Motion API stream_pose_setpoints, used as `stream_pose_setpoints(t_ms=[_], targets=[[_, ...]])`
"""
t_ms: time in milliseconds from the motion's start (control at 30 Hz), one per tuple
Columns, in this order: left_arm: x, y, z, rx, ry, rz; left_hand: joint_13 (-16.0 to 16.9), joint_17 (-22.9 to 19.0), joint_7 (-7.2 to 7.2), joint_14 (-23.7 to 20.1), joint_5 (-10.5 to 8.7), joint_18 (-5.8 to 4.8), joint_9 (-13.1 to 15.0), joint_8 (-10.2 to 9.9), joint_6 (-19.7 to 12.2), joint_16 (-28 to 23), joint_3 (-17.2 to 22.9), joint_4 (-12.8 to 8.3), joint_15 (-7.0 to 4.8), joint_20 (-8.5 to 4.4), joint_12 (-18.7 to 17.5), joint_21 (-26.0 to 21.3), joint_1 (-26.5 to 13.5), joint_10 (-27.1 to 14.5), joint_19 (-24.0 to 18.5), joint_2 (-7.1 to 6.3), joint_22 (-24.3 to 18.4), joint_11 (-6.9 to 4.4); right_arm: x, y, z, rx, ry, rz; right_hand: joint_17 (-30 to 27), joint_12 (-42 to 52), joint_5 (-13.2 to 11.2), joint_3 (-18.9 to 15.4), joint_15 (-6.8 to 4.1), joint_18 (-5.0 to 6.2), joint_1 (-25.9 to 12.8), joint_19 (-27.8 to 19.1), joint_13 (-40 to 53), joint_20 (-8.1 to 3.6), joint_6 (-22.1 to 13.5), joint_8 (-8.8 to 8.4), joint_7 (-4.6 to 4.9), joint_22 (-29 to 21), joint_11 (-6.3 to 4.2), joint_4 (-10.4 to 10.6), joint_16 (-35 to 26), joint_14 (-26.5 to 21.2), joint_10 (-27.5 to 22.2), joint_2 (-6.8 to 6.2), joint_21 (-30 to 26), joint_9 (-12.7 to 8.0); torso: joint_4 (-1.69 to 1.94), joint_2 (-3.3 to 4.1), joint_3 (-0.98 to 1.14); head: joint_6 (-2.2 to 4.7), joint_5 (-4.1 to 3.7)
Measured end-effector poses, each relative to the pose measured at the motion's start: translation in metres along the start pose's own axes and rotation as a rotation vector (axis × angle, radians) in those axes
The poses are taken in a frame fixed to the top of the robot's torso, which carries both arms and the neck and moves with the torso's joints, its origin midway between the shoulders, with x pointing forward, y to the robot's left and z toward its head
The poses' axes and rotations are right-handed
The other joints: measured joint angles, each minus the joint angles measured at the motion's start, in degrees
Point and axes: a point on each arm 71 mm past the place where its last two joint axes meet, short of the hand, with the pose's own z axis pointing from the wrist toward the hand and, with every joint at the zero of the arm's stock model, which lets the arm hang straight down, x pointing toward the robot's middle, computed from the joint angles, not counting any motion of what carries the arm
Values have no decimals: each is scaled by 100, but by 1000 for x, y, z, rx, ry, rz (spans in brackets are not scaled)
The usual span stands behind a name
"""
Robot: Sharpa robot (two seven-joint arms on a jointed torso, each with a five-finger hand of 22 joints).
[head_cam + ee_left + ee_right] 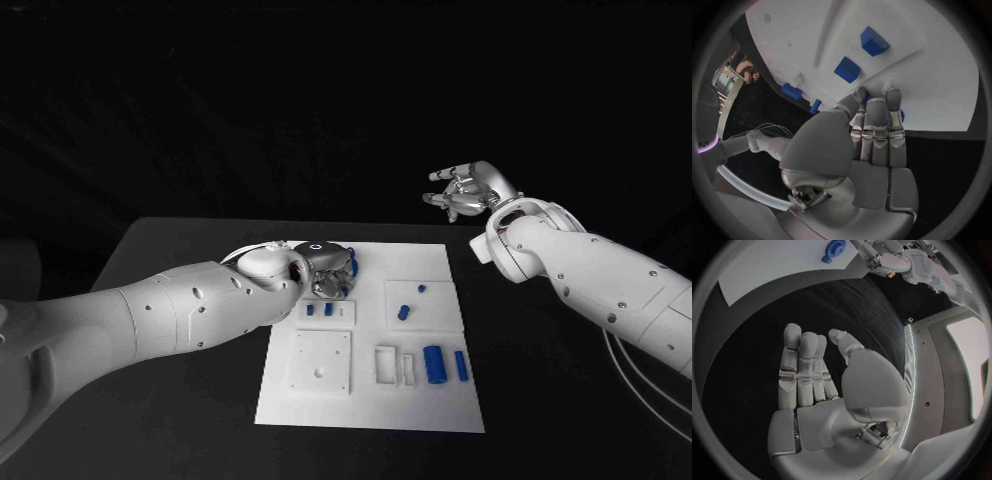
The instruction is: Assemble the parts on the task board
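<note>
White rectangular task board (433, 262) lies mid-table on the black table (173, 250). Its recesses hold small blue parts: two short blocks (319, 310) in a near-left pocket, a peg and block (405, 311) in the square plate at far right, two upright blue cylinders (434, 365) near the front edge.

Left hand (320, 272) sits at the board's far-left corner, fingers pressed together, tips down on the board over a blue piece (900, 116); whether it grips the piece, cannot tell.

Right hand (464, 190) raised well beyond the board, fingers loosely apart, holding nothing.
</note>
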Motion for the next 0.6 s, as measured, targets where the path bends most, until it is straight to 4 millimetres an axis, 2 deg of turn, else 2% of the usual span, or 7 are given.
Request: stream_pose_setpoints(t_ms=[400,600], targets=[[2,9,-10,-17,-16,-25,18,-4,0,39,22,-39,0,0,0,-32,-16,-16,2,0,26,17,0,11,0,0,-1,-4,0,0,0,0,0,0,0,0,0,0,0,0,0,0,0,0,-1,0,1,0,0,0,0,0,0,0,0,0,7,-5,-1,30,12],[-9,9,-15,-20,-47,-63,14,-4,0,39,22,-40,-1,-9,0,-32,-16,-16,2,0,26,51,0,12,0,-1,-1,-3,0,0,0,0,-1,0,0,0,0,0,0,0,0,0,0,0,-3,0,3,0,-1,0,0,0,1,0,0,0,9,-7,-1,43,28]])
